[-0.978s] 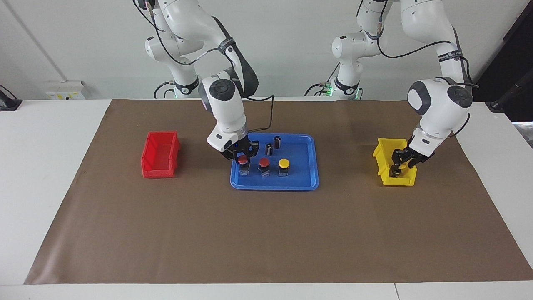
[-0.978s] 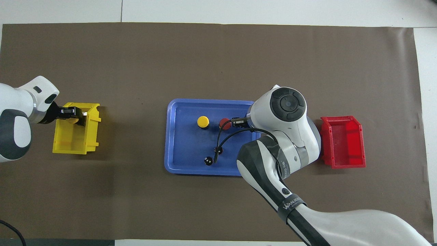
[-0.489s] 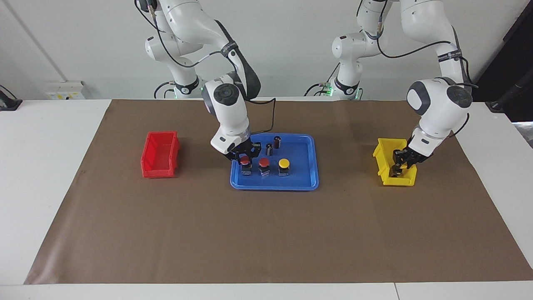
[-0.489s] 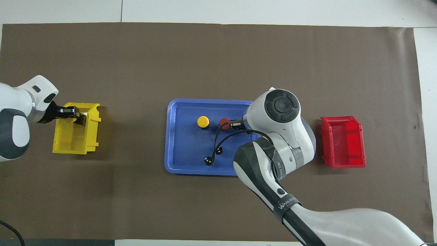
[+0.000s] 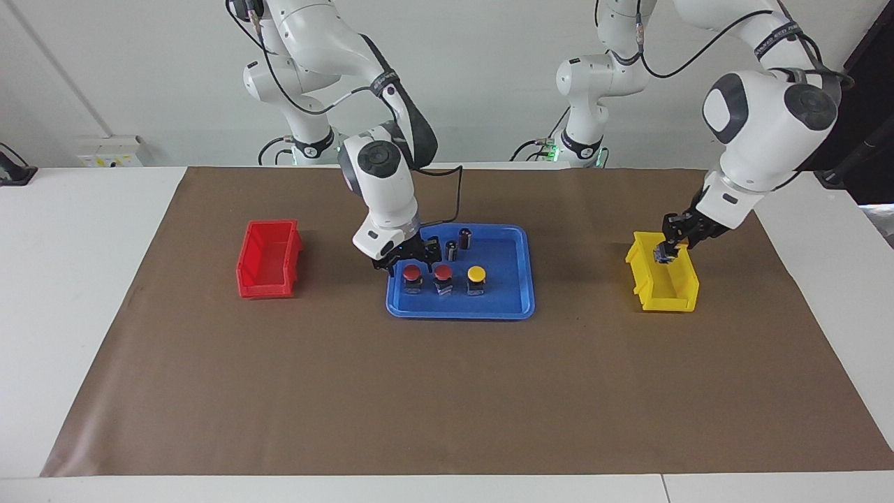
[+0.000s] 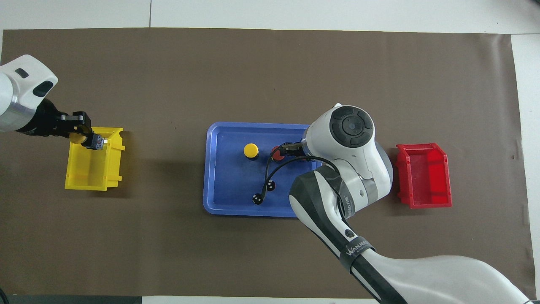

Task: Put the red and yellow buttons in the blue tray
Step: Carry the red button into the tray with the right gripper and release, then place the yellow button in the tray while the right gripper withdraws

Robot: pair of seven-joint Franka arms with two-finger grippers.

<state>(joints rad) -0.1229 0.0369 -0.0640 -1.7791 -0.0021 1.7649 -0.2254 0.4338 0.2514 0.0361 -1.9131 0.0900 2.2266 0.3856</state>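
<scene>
The blue tray lies mid-table. In it stand two red buttons and a yellow button in a row. My right gripper hangs open just above the red button nearest the right arm's end, touching nothing. From overhead the right arm hides that button, and the other red cap shows only partly. My left gripper is raised over the yellow bin and is shut on another yellow button.
Two small dark cylinders stand in the tray, nearer the robots than the buttons. A red bin sits toward the right arm's end. A brown mat covers the table.
My right gripper opened and let go of the red button, which now stands in the tray. My left gripper closed on the yellow button and lifted it out of the yellow bin.
</scene>
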